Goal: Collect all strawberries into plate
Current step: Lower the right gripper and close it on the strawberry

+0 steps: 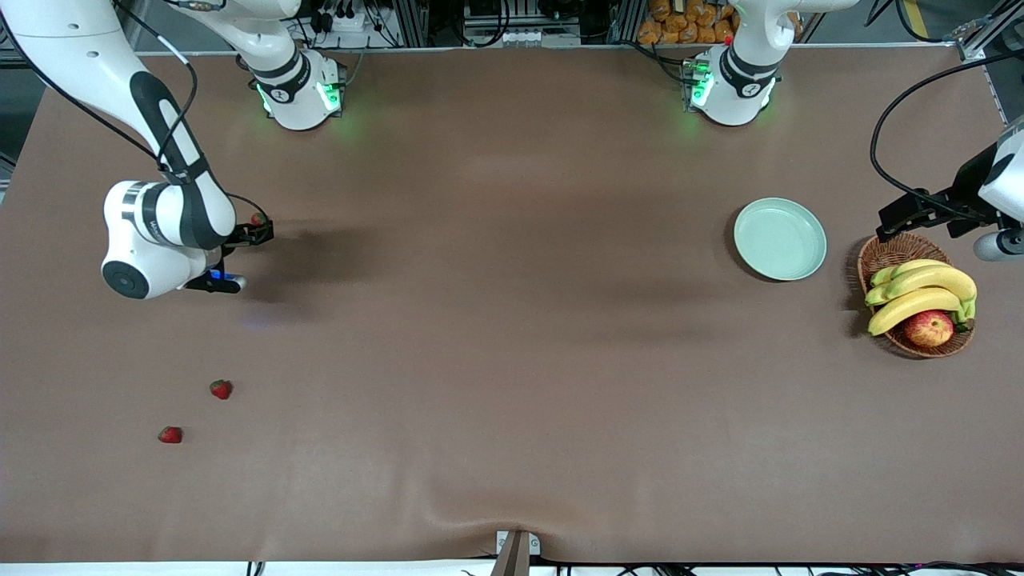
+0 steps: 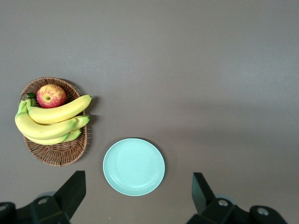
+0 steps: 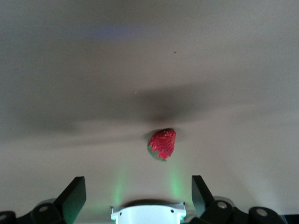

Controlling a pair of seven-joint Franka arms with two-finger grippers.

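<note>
The right tool (image 1: 258, 230) is wide open by a tiny red strawberry (image 1: 258, 218); the left tool (image 2: 140, 196) hangs wide open over the round mint-green plate (image 2: 134, 166).

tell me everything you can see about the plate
The plate is round, shallow and pale mint green, with a low raised rim and no markings; its smooth surface looks like glazed ceramic or plastic. It lies flat and empty on the brown table toward the left arm's end, beside the wicker basket of fruit but apart from it. Nothing touches it. The left wrist view shows it from above.
</note>
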